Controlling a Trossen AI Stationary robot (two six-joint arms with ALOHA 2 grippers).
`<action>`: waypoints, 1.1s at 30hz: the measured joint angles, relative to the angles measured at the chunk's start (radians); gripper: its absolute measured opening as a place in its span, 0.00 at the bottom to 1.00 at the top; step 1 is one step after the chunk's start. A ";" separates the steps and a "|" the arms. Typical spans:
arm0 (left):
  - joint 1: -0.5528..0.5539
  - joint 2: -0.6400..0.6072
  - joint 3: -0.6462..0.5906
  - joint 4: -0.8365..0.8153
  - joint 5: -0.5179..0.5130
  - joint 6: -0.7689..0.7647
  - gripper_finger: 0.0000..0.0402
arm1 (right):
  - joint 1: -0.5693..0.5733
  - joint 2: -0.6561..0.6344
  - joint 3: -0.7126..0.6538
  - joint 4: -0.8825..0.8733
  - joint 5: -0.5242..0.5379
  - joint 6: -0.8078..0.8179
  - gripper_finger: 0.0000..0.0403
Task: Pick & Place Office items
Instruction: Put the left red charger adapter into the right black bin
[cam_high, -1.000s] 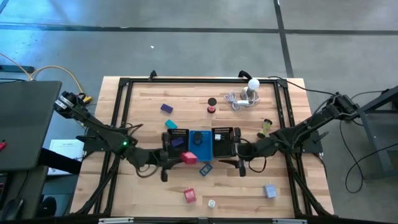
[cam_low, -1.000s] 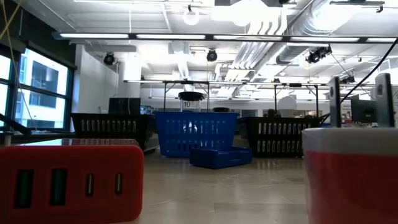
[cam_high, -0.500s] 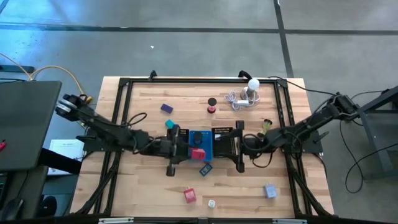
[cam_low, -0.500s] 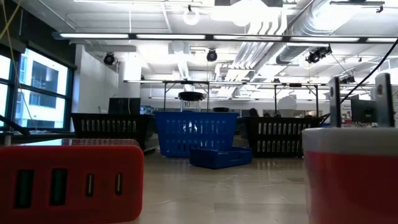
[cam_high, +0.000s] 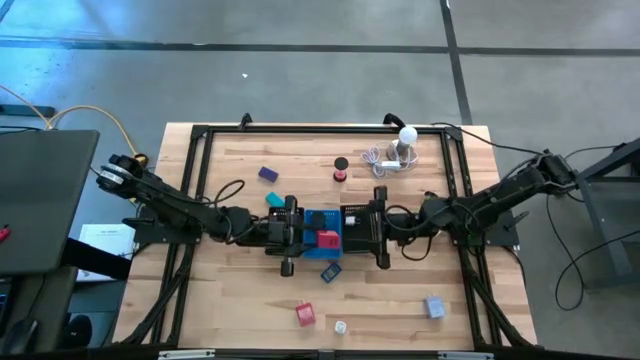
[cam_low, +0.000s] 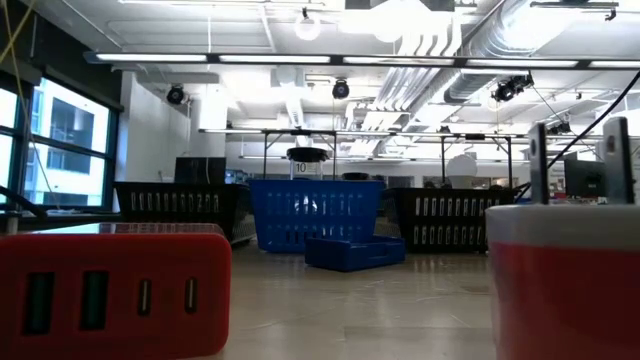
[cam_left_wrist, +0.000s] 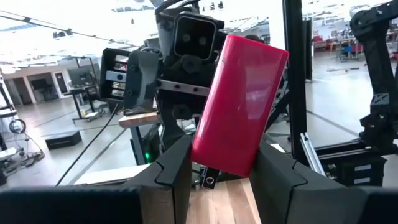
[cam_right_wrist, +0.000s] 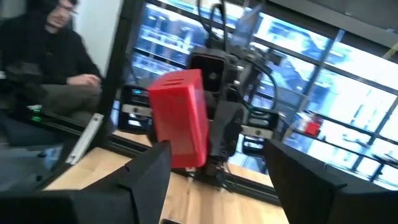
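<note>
Holding a red block (cam_left_wrist: 239, 102) between its fingers (cam_left_wrist: 171, 171), the left gripper (cam_high: 318, 238) hovers over the blue tray (cam_high: 312, 220) at the table's (cam_high: 450, 290) centre, the block tilted in its grasp. We see the right gripper (cam_high: 366, 228) facing it from just beside, over the black mesh tray (cam_high: 354, 212), its jaws wide and empty. Other office items lie scattered on the wood: a purple block (cam_high: 268, 173), a teal block (cam_high: 434, 306), another red block (cam_high: 305, 315). In the right wrist view we see a person (cam_right_wrist: 46, 53) seated beyond the table.
</note>
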 joint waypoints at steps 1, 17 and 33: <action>0.000 0.003 0.000 0.001 0.000 0.000 0.30 | -0.007 0.000 0.000 0.000 -0.026 0.000 0.61; 0.020 0.028 0.000 0.007 -0.034 0.004 0.30 | -0.037 0.135 0.001 0.182 -0.081 -0.110 0.61; 0.017 0.034 0.000 -0.016 -0.042 0.024 0.30 | -0.031 0.209 0.001 0.322 -0.080 -0.188 0.52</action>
